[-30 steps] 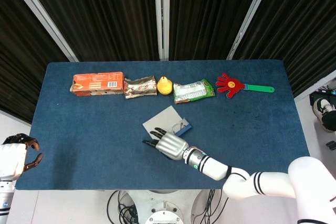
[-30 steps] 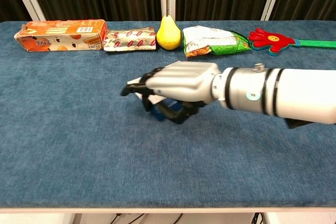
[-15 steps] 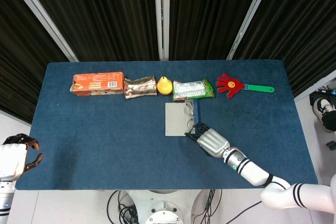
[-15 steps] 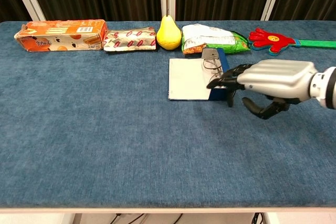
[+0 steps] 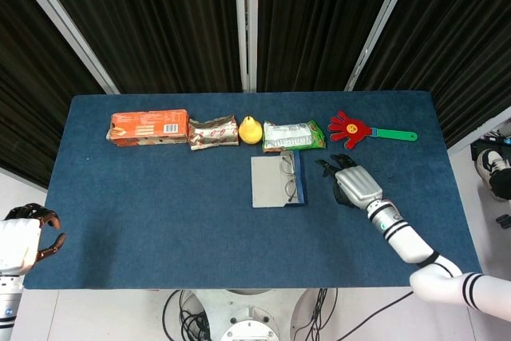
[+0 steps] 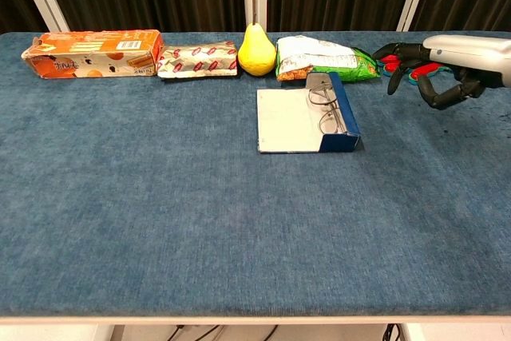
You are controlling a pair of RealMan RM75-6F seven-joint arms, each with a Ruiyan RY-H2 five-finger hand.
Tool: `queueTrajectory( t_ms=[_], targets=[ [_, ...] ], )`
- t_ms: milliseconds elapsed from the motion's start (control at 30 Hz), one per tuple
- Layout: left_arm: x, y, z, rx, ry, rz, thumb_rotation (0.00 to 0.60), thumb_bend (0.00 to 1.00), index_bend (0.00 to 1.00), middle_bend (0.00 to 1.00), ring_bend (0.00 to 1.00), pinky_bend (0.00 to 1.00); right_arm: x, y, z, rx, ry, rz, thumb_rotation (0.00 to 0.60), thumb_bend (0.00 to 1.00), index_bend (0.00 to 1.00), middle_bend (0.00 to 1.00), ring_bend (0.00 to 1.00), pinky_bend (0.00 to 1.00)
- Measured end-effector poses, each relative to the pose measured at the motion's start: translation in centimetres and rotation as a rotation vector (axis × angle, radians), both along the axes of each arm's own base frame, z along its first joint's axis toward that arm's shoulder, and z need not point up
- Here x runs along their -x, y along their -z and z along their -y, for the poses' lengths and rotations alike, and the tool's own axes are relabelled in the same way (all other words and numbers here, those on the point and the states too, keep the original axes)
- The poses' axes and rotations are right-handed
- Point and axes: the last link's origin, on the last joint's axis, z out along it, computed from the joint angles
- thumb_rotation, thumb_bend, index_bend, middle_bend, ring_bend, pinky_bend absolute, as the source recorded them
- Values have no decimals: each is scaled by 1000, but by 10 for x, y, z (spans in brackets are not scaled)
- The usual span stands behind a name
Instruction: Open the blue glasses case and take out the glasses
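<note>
The blue glasses case (image 5: 276, 182) (image 6: 307, 122) lies open flat on the table, its pale lid spread to the left. The glasses (image 5: 289, 177) (image 6: 327, 107) rest in the blue half on the right side. My right hand (image 5: 351, 182) (image 6: 435, 64) hovers to the right of the case, apart from it, with fingers spread and curved and nothing in them. My left hand (image 5: 32, 237) stays off the table's near left corner, holding nothing, fingers loosely curled; the chest view does not show it.
Along the far edge stand an orange box (image 5: 148, 128), a silver packet (image 5: 213, 132), a yellow pear (image 5: 251, 129), a green snack bag (image 5: 294, 135) just behind the case, and a red hand-shaped clapper (image 5: 363, 131) behind my right hand.
The case, already open under my right hand mid-table, turned and shifted right and slightly back. My right hand then let go and drew away to the right.
</note>
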Motion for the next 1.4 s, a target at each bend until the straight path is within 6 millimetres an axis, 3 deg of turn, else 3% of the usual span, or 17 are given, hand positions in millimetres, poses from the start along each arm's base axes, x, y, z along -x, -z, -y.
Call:
queueTrajectory(
  t_ms=[233,433,633,900,1000,1167,1400],
  targets=[
    [0,0,0,1,0,2,600,257,580,520,303,344,-21,33,31,-47,29,-5,600,892,0,275,21,0],
    [0,0,0,1,0,3,600,257,580,520,303,345,-60,58,45,-94,-26,1,600,893,0,274,21,0],
    [0,0,-1,2,-1,3,600,256,580,520,303,344,-103,79,40,-139,-138,-1,600,881,0,271,21,0],
    [0,0,0,3,-2,6,600,257,580,520,303,345,-149,104,22,-213,-286,-29,600,771,0,269,21,0],
    [0,-1,-1,4,-2,7,600,256,580,520,303,344,-158,109,13,-231,-324,-33,600,611,0,268,21,0],
    [0,-1,-1,6,-1,9,600,257,580,520,303,345,-159,108,4,-207,-376,-46,600,205,0,265,21,0],
    [0,0,-1,7,0,7,600,256,580,520,303,344,-153,108,5,-143,-368,-71,600,180,17,282,21,0]
  ],
)
